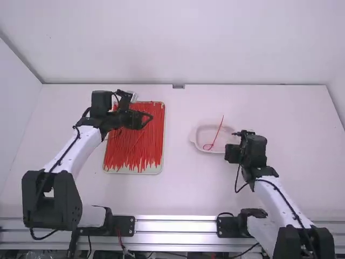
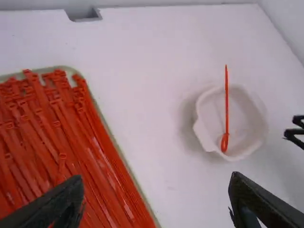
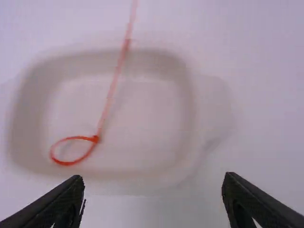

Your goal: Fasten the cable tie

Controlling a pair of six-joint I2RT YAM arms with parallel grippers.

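Entry: we note one red cable tie (image 2: 226,109) already closed. Its small loop lies on the floor of the white dish (image 1: 197,135), and its straight tail leans up over the far rim. The right gripper (image 3: 152,176) hangs just beside the dish, on the side nearer the arm bases, with its fingers spread wide and nothing between them. The left gripper (image 2: 155,176) sits above the far end of the beige tray (image 1: 133,171), likewise spread apart and holding nothing. The tray carries a heap of loose red ties (image 1: 135,143). Dish and tray stand apart on the white table (image 1: 269,108).
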